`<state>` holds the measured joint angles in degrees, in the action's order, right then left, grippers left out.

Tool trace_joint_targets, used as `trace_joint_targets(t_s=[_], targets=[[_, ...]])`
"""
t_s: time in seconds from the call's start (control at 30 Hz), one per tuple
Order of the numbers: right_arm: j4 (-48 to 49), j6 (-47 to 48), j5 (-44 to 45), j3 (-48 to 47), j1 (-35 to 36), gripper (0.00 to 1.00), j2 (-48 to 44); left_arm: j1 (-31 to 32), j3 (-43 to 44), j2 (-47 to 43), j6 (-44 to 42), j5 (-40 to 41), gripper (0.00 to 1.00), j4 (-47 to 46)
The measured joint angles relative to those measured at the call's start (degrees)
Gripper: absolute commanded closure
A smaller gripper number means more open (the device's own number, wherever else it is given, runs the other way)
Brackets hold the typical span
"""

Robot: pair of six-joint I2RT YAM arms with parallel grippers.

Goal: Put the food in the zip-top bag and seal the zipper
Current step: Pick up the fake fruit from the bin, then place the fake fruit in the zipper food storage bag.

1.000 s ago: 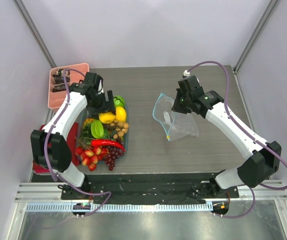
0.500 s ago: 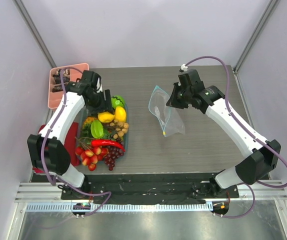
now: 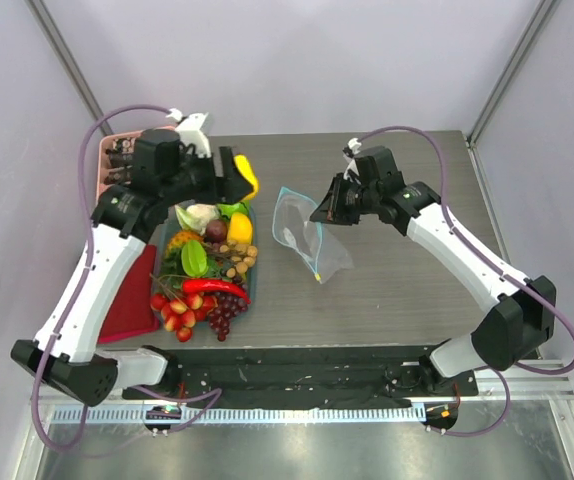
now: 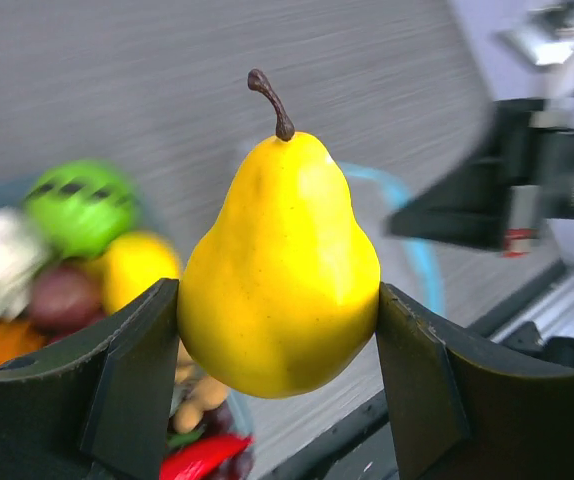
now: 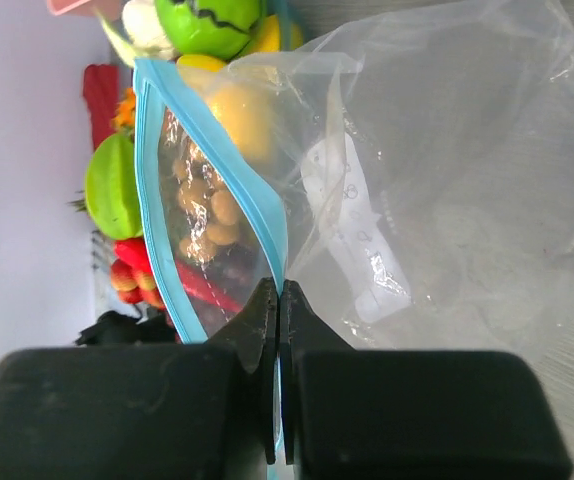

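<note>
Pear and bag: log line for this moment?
left gripper: shut on pear | right gripper: shut on zipper | pear: outside bag | food: left of bag

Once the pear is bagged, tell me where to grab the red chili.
Take the red chili at mid-length, straight down from above, jaws closing across its narrow width; it lies long and flat atop the food pile, sides seemingly exposed.

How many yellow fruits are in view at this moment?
2. One pear is gripped in the left hand; one lemon lies on the food pile. More may be buried underneath.
</note>
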<state>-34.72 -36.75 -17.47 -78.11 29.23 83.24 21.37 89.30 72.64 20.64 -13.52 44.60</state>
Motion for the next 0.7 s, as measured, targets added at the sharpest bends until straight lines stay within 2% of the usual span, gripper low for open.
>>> trace_joint_targets(t_s=[0.17,0.27,0.5,0.7], targets=[[4.83,-4.76,-5.20,4.31,-0.11,0.99,-0.07,11.67,1.73,4.57,0.66,-0.09,0.61,-8.76],[6.56,-7.34,-7.17,5.25,-0.48,0.99,-0.15,16.11,1.77,8.20,1.49,0.50,0.62,-11.34],[11.76,-14.36,-11.61,12.00,-5.05,0.99,-5.18,18.03,-4.57,11.26,2.69,1.90,0.63,-13.07],[17.84,-22.49,-16.33,18.62,-8.94,0.99,-8.72,18.36,-5.77,11.43,-1.51,4.94,0.53,-10.12]])
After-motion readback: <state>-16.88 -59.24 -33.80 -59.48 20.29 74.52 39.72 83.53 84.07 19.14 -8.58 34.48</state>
